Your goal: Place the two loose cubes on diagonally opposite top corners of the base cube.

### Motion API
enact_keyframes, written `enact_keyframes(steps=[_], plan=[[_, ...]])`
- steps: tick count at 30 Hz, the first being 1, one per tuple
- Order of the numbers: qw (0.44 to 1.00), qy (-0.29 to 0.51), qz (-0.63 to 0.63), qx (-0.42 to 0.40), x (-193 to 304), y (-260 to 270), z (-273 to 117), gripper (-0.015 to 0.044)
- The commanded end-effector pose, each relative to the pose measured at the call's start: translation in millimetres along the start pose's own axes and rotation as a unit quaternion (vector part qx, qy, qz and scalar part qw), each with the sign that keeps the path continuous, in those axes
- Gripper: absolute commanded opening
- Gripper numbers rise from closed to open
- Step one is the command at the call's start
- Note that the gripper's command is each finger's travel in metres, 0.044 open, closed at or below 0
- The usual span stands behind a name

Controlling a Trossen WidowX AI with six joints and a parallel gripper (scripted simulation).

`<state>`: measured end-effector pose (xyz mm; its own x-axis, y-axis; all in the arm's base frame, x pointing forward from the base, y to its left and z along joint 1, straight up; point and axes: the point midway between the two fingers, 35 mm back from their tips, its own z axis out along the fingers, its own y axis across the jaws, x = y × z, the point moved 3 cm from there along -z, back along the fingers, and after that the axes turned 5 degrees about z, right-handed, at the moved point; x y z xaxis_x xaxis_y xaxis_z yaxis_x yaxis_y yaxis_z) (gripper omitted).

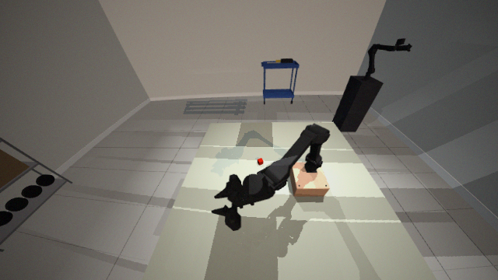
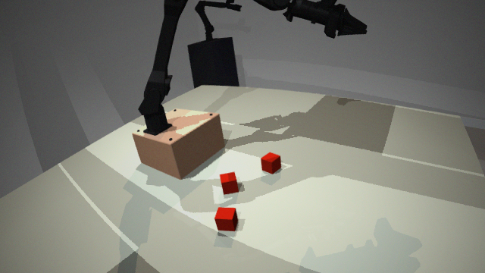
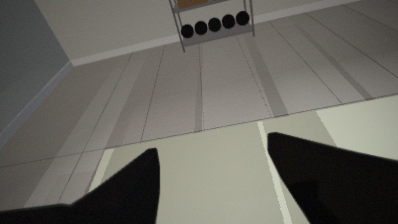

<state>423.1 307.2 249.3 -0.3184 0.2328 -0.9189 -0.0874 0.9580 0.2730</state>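
Observation:
Three red cubes of like size lie apart on the table in the exterior view: one at the back [image 2: 270, 162], one in the middle [image 2: 229, 183], one at the front [image 2: 226, 218]. I cannot tell which is the fixed base cube. In the top view only one red cube [image 1: 260, 160] shows; the arm hides the others. My gripper [image 1: 214, 204] [image 2: 363, 28] [image 3: 213, 149] is open and empty. It hangs high above the table, well away from the cubes, and points towards the table's edge and the floor.
The arm stands on a tan box [image 1: 311, 184] [image 2: 182, 148] near the cubes. A blue cart [image 1: 280, 78] and a black pedestal [image 1: 358, 103] with another arm stand at the back. A metal shelf [image 1: 23, 192] [image 3: 215, 25] stands off the table's left.

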Motion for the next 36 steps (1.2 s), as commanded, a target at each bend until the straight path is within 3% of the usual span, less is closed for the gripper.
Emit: enact_keyframes(steps=[1,8,16,26,36], plan=[[0.997,0.051,0.012,0.056,2.8,-61.8,19.7,0.0265],[0.979,0.132,0.049,0.147,10.9,-159.4,31.7,0.0265],[0.935,0.222,0.123,0.247,25.6,-265.1,15.4,0.0265],[0.839,0.319,0.255,0.359,49.7,-371.9,-42.2,0.0265],[0.699,0.387,0.411,0.440,74.2,-437.3,-123.0,0.0265]])
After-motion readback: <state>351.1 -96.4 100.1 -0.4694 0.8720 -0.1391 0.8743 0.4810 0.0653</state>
